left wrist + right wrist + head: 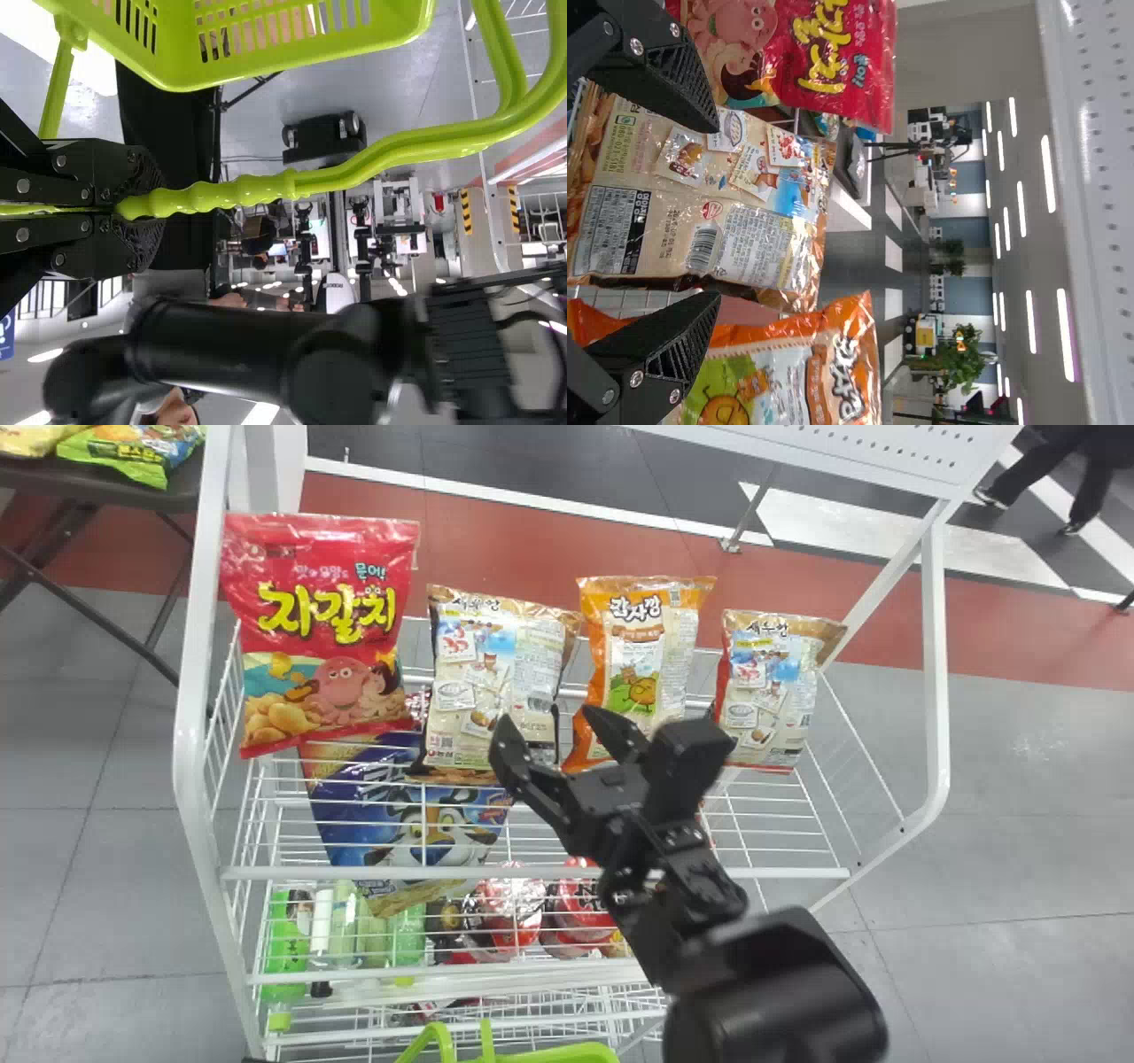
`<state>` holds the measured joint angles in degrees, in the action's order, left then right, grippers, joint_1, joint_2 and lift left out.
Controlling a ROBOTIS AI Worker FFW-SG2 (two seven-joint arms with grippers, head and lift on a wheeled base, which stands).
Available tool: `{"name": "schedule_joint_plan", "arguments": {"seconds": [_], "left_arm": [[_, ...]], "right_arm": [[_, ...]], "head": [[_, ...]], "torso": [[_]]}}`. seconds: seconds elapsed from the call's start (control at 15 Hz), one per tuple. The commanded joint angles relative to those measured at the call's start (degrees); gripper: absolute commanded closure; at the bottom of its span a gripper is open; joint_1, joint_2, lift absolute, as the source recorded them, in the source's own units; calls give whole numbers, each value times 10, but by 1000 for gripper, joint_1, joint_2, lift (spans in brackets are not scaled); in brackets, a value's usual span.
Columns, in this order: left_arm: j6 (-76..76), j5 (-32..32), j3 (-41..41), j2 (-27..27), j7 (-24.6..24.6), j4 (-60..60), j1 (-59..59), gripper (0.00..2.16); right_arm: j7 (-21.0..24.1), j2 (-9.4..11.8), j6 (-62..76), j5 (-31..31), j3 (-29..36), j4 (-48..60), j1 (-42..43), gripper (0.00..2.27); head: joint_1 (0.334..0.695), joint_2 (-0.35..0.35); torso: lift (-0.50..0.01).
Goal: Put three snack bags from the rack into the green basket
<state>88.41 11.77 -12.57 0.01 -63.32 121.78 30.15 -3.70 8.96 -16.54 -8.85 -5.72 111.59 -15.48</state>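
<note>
"Four bags (328, 629) stand on the rack (190, 735). Why is your right gripper (554, 722) open?"

"To straddle the beige bag (700, 212), presumably. My left gripper (146, 205) clamps the handle (239, 192), presenting the basket (292, 66) near the rack."

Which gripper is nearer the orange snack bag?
Right: the right gripper hovers open close to the orange bag; the left gripper is farther off, holding the green basket's handle.

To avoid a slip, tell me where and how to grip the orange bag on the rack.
Probably by both side edges at mid-height, coming from the front: the orange bag stands upright, broad face toward the robot, narrower there than at its top, with a gap on either side.
</note>
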Motion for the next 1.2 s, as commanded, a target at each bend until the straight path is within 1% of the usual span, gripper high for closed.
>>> {"name": "schedule_joint_plan", "arguments": {"seconds": [0.0, 0.07, 0.27, 0.4, 0.47, 0.53, 0.6, 0.8, 1.0, 1.13], "left_arm": [[-2, 0, 0, -2, 1, -2, 0, 1571], [-2, 0, 0, -2, 0, -6, 0, 1571], [-6, 1, 2, -2, -6, -10, -1, 1568], [-7, 1, 4, -2, -8, -11, -3, 1568], [-7, 3, 5, -2, -9, -15, -5, 1568], [-7, 6, 8, -2, -9, -18, -9, 1568], [-7, 9, 10, -2, -9, -22, -12, 1568], [-7, 12, 10, -2, -9, -27, -24, 1568], [-7, 13, 10, -2, -8, -27, -27, 1568], [-6, 13, 11, -2, -8, -27, -28, 1568]], "right_arm": [[-1, -7, -19, -15, -17, -52, 56, 167], [-1, -10, -21, -11, -30, -74, 75, 167], [-1, -32, -43, 7, -46, -128, 127, 167], [0, -39, -65, 9, -49, -158, 151, 174], [-1, -40, -66, 15, -50, -161, 155, 532], [-1, -40, -66, 16, -52, -158, 154, 1561], [-3, -39, -75, 15, -50, -149, 150, 2162], [-6, -31, -68, 15, -43, -98, 119, 2223], [-1, -15, -70, 13, -32, -41, 80, 2223], [-4, 0, -87, 3, -23, -7, 56, 2223]], "head": [[695, -350], [695, -350], [695, -350], [695, -350], [695, -346], [695, -334], [695, -329], [695, -321], [695, -337], [695, -350]], "torso": [[0], [0], [0], [0], [0], [0], [0], [0], [0], [0]]}}
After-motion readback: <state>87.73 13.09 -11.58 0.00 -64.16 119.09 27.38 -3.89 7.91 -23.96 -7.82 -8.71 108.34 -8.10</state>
